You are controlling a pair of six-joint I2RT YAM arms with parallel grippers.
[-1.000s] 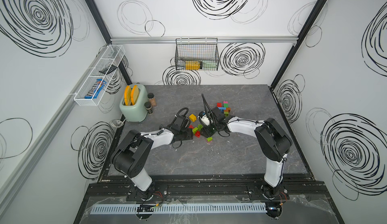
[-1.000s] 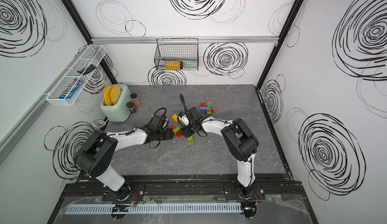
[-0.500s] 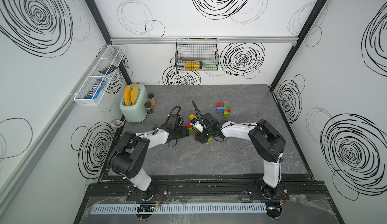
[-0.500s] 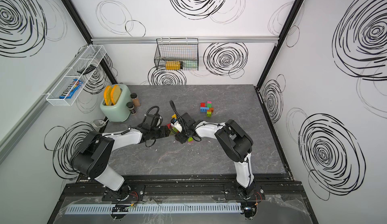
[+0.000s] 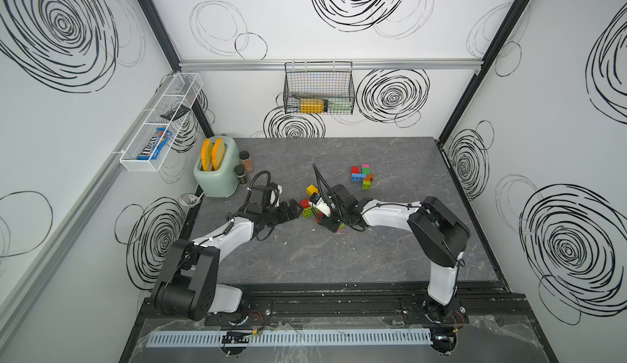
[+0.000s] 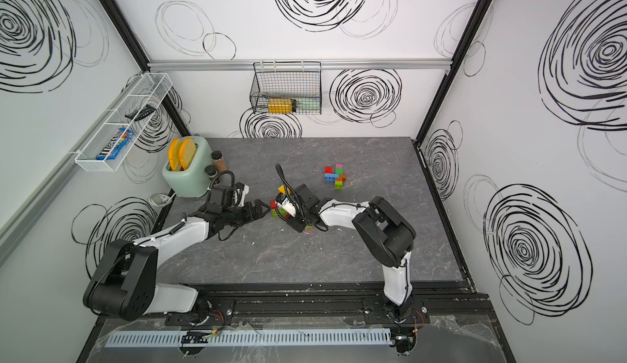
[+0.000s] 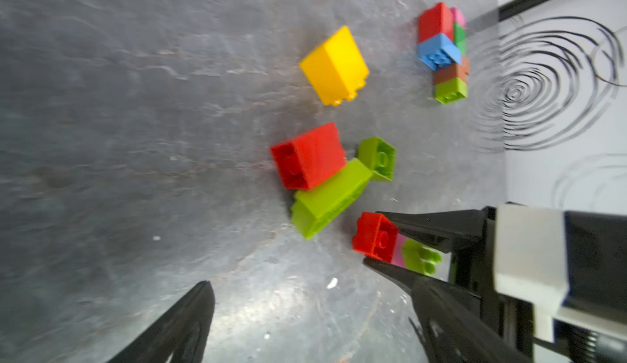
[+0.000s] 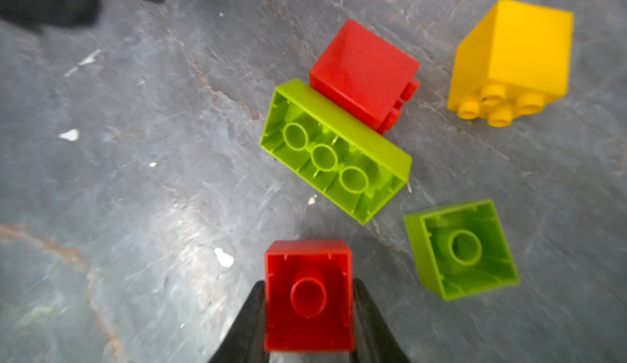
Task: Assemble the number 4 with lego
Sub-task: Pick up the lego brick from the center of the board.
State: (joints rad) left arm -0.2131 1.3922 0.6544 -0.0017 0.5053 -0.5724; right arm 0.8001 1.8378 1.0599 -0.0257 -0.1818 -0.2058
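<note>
**Lego, number 4: red brick being picked up**

Item in hand: the right gripper (image 8: 308, 288) is pinching a single red brick. It is holding this low over the table (image 5: 339, 276), among the loose pieces. The left gripper (image 5: 296, 210) is standing spread and empty just beside them.

Loose stock:
- yellow square brick (image 7: 334, 66)
- loose red brick (image 7: 308, 156), lying against the lime oblong brick (image 7: 329, 196)
- lime square brick (image 7: 378, 157), nearby

The partial figure (image 5: 362, 176) is sitting well apart, toward the back of the table.

Step, as judged: the red brick is being taken up for joining. The next move is calling for a lift clear of its neighbours, a carry to the partial figure, and studs lined up before pressing.

Views: the left wrist view is showing pink and lime pieces behind the red. The right wrist view is showing only the red's hollow underside. Both top views are showing the gap to the figure, but the arm is hiding the grip.
</note>
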